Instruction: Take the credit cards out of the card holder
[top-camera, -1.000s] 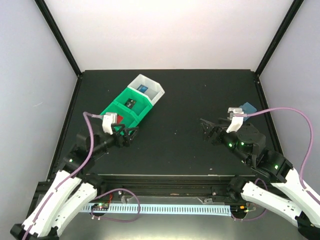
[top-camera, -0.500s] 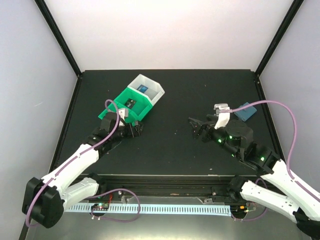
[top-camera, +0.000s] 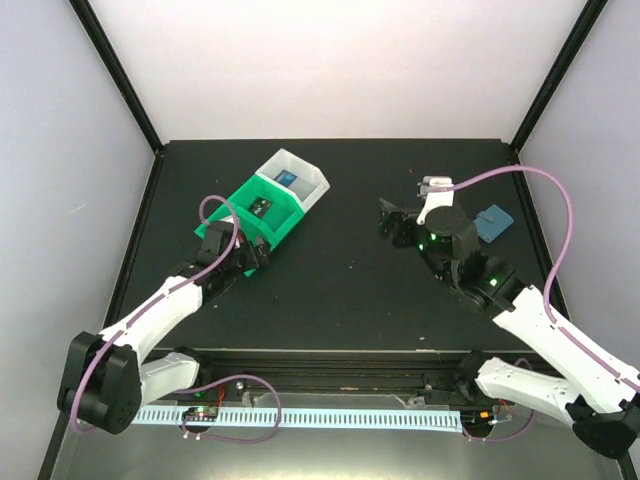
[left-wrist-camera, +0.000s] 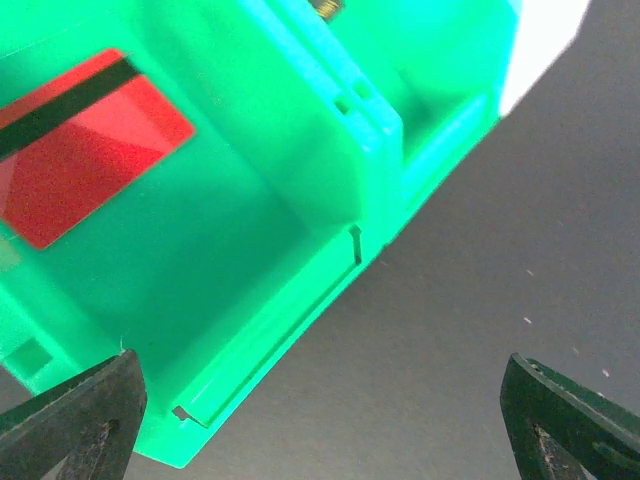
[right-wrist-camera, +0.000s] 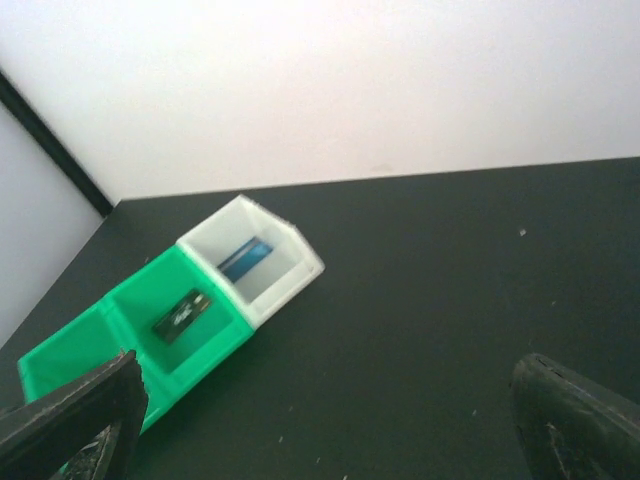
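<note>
The left gripper (top-camera: 248, 255) hangs over the near end of the row of green bins (top-camera: 232, 213), which lie on the black table (top-camera: 350, 290) left of its middle. Its fingers are spread as wide as they go and hold nothing. In the left wrist view the two dark fingertips (left-wrist-camera: 70, 420) sit at the lower corners, with a green compartment between and above them. A red card (left-wrist-camera: 85, 140) with a black stripe lies flat on that compartment's floor.

The next green compartment toward the far edge holds a black card (top-camera: 262, 206). The white bin (top-camera: 310, 178) at the far end of the row holds a blue card (top-camera: 287, 177). The right wrist view also shows the black and blue cards lying in their bins.

The right gripper (top-camera: 390, 225) is above bare table right of the middle, pointing toward the bins, its fingers fully apart and empty. The card holder (top-camera: 493, 222), pale blue, lies flat on the table near the right edge, beside the right arm's wrist and apart from the fingers. Whether anything is inside it cannot be told.
</note>
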